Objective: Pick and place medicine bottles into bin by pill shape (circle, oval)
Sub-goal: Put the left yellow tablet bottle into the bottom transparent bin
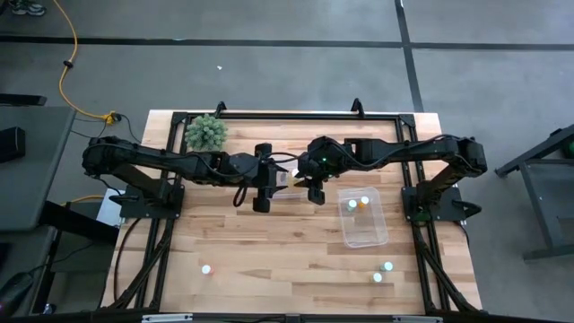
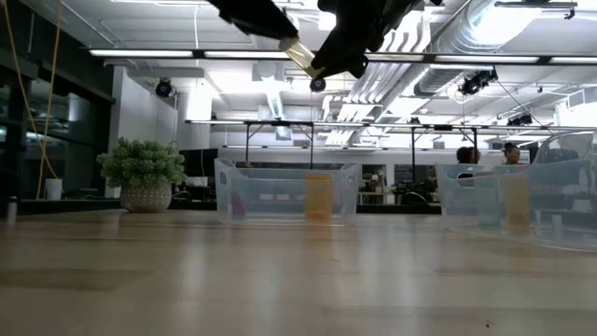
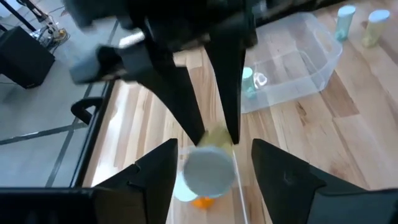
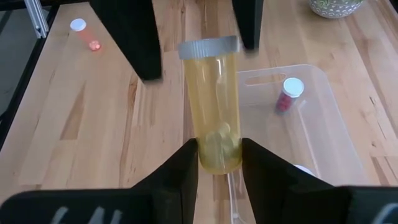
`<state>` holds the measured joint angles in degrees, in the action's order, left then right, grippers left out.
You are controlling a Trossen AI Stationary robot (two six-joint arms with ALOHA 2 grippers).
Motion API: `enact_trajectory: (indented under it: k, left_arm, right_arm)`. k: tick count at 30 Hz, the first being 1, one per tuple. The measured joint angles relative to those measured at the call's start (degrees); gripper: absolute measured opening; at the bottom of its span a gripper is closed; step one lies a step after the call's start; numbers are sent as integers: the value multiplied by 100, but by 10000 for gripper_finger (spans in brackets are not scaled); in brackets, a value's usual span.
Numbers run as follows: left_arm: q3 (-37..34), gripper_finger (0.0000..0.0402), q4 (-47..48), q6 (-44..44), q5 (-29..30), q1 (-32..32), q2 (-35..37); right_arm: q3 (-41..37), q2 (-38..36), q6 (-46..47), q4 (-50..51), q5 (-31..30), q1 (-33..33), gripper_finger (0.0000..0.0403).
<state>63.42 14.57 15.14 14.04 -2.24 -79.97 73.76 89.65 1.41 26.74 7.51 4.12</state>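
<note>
A medicine bottle (image 4: 211,106) with a clear yellow body and a white cap hangs in the air over the middle of the table, with my right gripper (image 4: 219,155) shut on it. Pale pills lie at its lower end. My left gripper (image 3: 214,152) faces it from the table's left. It is open, and its fingers stand on either side of the white cap (image 3: 208,171) with a gap showing. From above, the two grippers meet at the bottle (image 1: 290,181). In the low view the bottle (image 2: 300,53) is high above the tabletop. My right gripper pinches the bottle's closed bottom end (image 4: 217,149) between its two fingers. The fingers come from the table's right, slanting down. The bottle sticks out forward along them, its cap end (image 4: 208,46) toward the left gripper. It is lifted clear of the table.
A clear bin (image 1: 363,235) at the right holds an orange bottle (image 1: 352,205) and a green one (image 1: 365,200). A second clear bin (image 4: 323,118) below the grippers holds a red bottle (image 4: 287,96). Loose bottles stand near the front edge (image 1: 206,268) (image 1: 387,266) (image 1: 378,277). A potted plant (image 1: 206,132) is at the far left.
</note>
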Motion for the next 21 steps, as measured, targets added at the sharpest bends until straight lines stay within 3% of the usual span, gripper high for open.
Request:
enact_trajectory:
  k: [10,21]
  left_arm:
    - [283,200,756,-46,142,0,643]
    - [284,200,996,-917,331,-2,1263]
  right_arm:
    - [0,0,-37,-68,-5,0,99]
    - [0,0,-46,-307,150,2,99]
